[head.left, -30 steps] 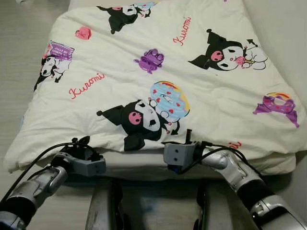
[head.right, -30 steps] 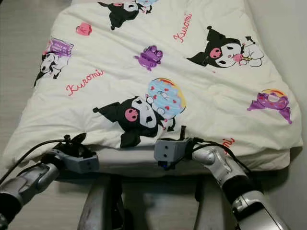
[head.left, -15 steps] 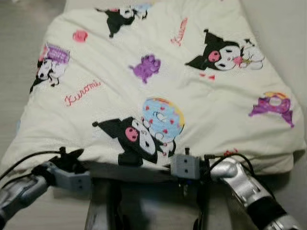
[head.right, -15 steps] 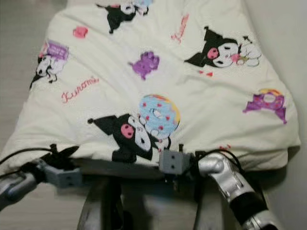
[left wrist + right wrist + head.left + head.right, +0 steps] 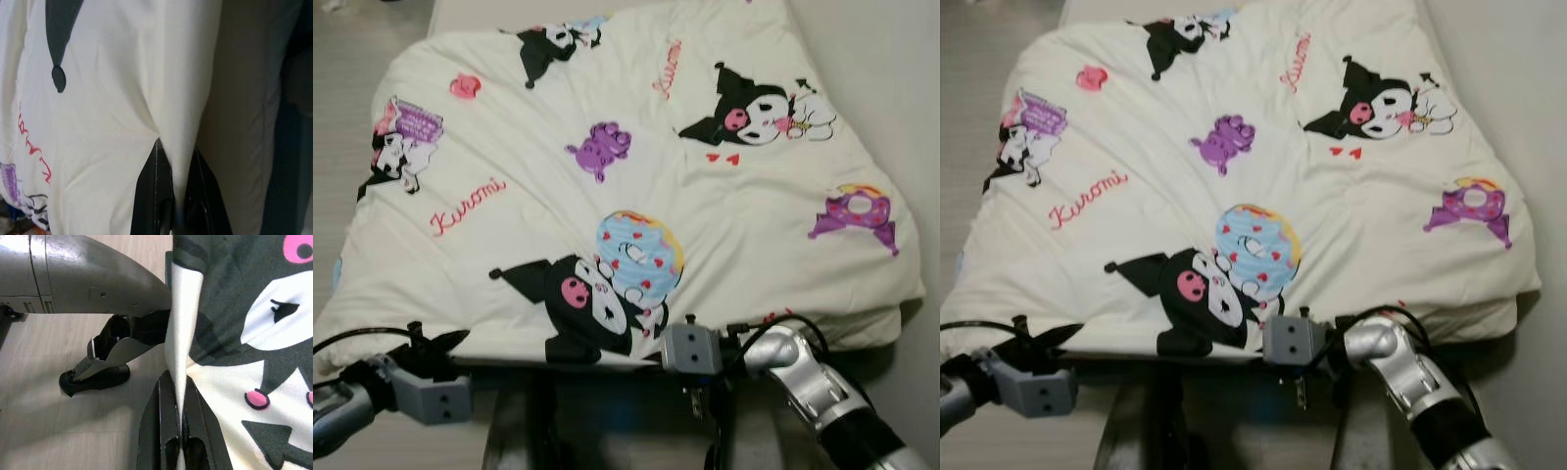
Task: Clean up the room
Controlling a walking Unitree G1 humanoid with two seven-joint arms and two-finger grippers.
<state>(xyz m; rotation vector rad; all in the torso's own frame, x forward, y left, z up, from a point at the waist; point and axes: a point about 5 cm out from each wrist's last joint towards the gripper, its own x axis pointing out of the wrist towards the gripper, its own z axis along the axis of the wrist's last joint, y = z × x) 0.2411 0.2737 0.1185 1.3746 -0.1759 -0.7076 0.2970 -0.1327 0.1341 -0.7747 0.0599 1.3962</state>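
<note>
A cream blanket [image 5: 607, 186] printed with black cartoon figures, purple shapes and red script lies spread over a bed. At its near edge on the left, my left gripper [image 5: 445, 345] is shut on the hem. The left wrist view shows cream cloth pinched between the black fingers [image 5: 152, 196]. My right gripper [image 5: 689, 333] is shut on the same hem near the middle, under the black figure print. In the right wrist view the blanket's edge [image 5: 182, 357] runs down into the shut fingers [image 5: 166, 431].
The mattress [image 5: 1474, 318] shows below the blanket at the near right corner. Pale wood floor [image 5: 342, 88] lies to the left of the bed, and a light surface [image 5: 891, 88] lies to its right. My own legs [image 5: 519, 431] and a foot [image 5: 93, 377] stand close below the hem.
The view has shifted. Both grippers sit nearer to me than a second ago, still holding the hem, and the blanket's near edge has come along with them.
</note>
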